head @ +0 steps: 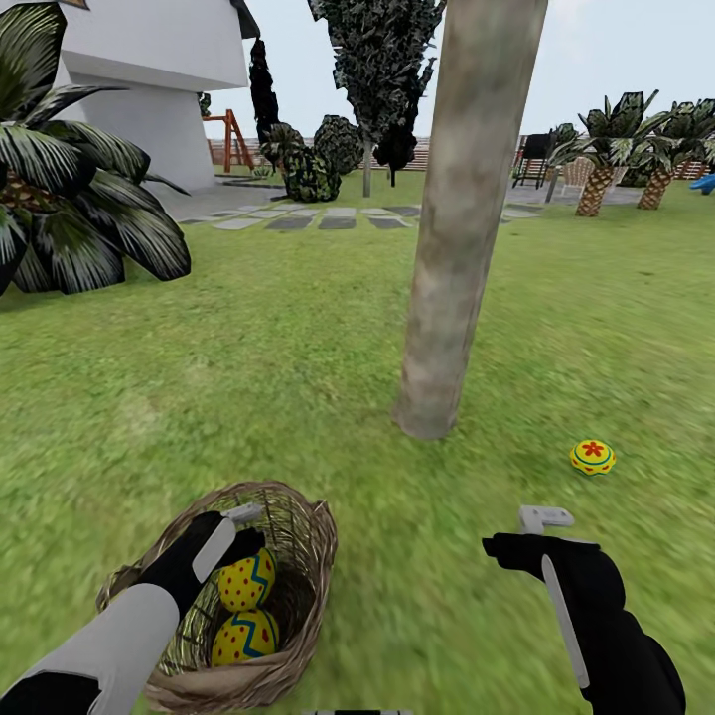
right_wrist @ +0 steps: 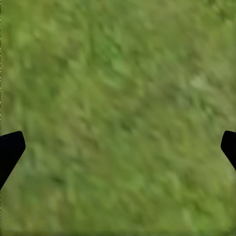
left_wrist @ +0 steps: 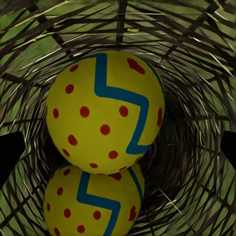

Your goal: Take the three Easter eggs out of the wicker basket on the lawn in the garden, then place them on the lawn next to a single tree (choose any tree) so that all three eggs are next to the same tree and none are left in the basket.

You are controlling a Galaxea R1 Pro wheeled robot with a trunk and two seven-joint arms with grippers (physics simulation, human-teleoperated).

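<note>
Left gripper (head: 243,531): inside the wicker basket (head: 303,556), jaws spread wide, fingertips (left_wrist: 10,155) either side of the upper Easter egg (left_wrist: 104,112), not yet touching it.
Lower egg (left_wrist: 93,201): touching the upper one, deeper in the basket.
Right gripper (head: 516,541): jaws wide apart, empty, over bare lawn (right_wrist: 118,108).
Third egg (head: 593,457): on the lawn, near the tree trunk (head: 462,228).

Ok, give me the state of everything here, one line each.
Basket: upright on the lawn, two eggs inside.
Upper egg: loose, between the left gripper's open fingers.
Lower egg: loose.
Third egg: on grass near the tree.
Left gripper: open.
Right gripper: open, empty.
</note>
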